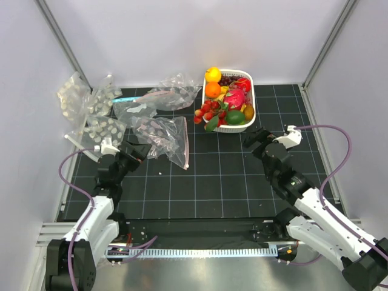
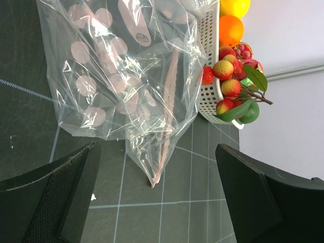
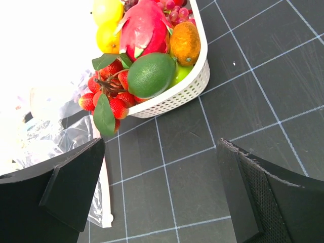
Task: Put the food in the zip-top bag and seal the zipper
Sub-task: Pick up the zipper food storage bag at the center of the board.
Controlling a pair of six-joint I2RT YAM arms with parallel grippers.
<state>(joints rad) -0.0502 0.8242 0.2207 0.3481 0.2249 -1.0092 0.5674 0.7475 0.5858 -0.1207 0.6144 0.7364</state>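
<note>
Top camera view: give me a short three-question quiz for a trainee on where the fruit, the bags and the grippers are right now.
1. True or false: the strawberry bunch hangs over the rim of the white basket.
2. Which is nearer the dotted zip-top bag? A) the left gripper; B) the right gripper; C) both equally near.
3. Fill in the blank: both grippers stand ___, holding nothing.
Key: 1 true; 2 A; 3 open.
</note>
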